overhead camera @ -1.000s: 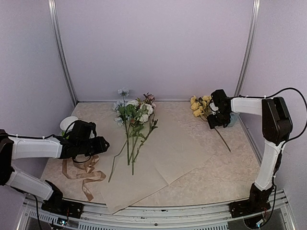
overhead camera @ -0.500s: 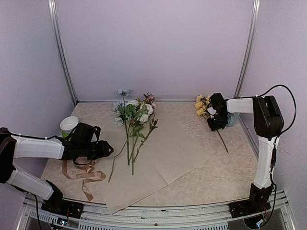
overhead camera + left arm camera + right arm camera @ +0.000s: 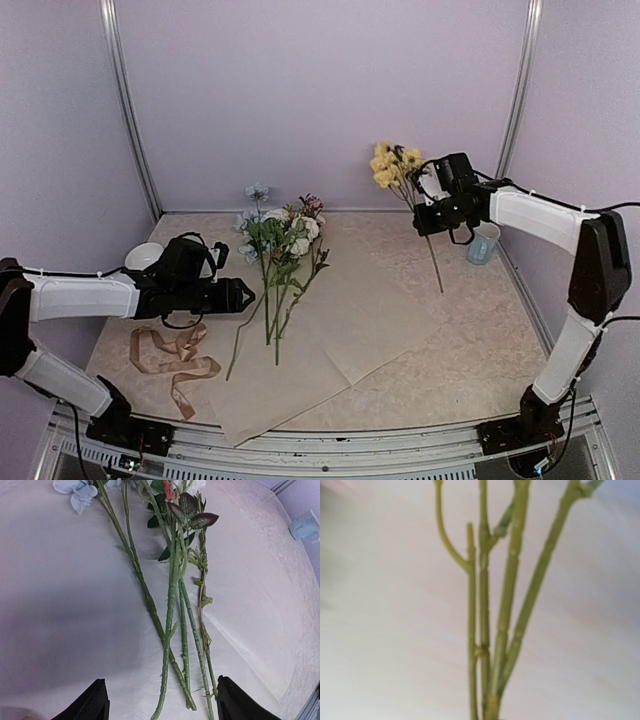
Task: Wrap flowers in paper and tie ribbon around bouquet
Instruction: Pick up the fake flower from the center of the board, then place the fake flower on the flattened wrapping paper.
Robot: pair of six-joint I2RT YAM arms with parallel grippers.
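The right arm is raised, its forearm stretched toward the left. The right gripper (image 3: 425,215) is closed tightly on the thin stem of a yellow sprig (image 3: 392,163), whose blooms stand above the gripper while the stem end hangs down below it. The left arm reaches low and long over the table (image 3: 470,340) with the left gripper (image 3: 243,296) wide apart and holding nothing; just ahead of its fingers lie the stem ends of the flowers (image 3: 280,245) on the paper (image 3: 370,310), and the ribbon (image 3: 175,360) lies behind it, beside the forearm.
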